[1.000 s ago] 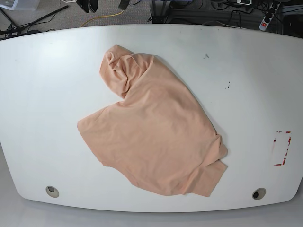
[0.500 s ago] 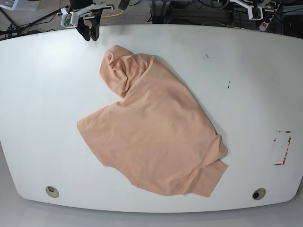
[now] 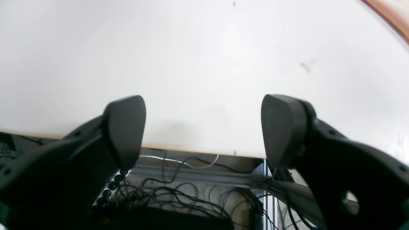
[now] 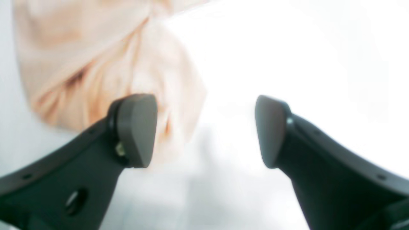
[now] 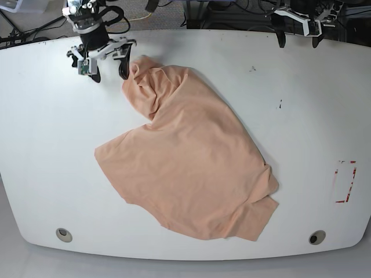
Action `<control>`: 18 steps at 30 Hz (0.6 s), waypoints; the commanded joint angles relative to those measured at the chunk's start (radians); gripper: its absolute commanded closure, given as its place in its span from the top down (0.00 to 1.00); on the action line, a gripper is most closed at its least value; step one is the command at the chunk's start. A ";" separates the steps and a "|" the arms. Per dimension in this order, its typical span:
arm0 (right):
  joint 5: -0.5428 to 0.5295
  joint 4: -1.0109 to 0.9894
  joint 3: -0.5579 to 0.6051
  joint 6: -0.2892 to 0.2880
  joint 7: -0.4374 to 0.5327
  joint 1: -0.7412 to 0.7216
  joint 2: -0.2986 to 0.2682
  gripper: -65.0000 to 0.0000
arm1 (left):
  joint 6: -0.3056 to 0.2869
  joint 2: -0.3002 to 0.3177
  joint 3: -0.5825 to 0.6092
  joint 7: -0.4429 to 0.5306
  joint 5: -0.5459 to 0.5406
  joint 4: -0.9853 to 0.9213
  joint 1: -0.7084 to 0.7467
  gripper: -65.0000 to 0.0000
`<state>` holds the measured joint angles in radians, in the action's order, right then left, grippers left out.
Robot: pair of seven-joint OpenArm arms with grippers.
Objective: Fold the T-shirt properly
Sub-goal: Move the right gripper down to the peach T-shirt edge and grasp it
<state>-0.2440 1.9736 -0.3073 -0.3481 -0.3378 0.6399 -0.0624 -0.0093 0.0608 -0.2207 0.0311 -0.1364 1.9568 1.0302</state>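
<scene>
- Left wrist view: my left gripper [image 3: 203,127] stood spread wide, grasping nothing, over the table [image 3: 191,64] edge.
- Right wrist view: my right gripper [image 4: 206,129] gaped, empty, just beside the T-shirt [image 4: 96,64].
- Base view: the T-shirt [image 5: 191,162] lay crumpled mid-table [image 5: 46,145], my right gripper [image 5: 107,66] at its far corner.

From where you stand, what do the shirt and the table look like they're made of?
The T-shirt looks like soft, matte knit cloth, probably cotton: it lies limp in wrinkles and bunched folds with no shine. The table looks like a hard, smooth white board, perhaps laminate: it shows a faint sheen, small dark scuffs, and a pale wood-toned edge in the left wrist view.
</scene>
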 commanded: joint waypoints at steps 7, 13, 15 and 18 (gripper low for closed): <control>-0.019 -0.003 0.000 -0.012 -0.323 -0.341 -0.052 0.71 | 0.002 0.011 -0.006 0.025 0.001 0.013 0.006 0.81; -0.018 -0.087 0.000 -0.015 -0.467 -0.562 -0.063 0.71 | 0.002 0.014 -0.007 0.023 0.002 0.013 -0.008 0.81; -0.018 -0.142 0.000 -0.036 -0.481 -0.627 -0.072 0.71 | 0.002 0.014 -0.009 0.023 0.002 0.013 -0.009 0.81; -0.016 -0.237 0.000 -0.062 -0.482 -0.702 -0.084 0.71 | 0.002 0.014 -0.023 0.023 0.002 0.013 -0.011 0.81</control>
<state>-0.2489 1.7798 -0.3065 -0.3939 -0.8383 -0.0109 -0.1299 -0.0086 0.0708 -0.2276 0.0288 -0.1352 1.9533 1.0088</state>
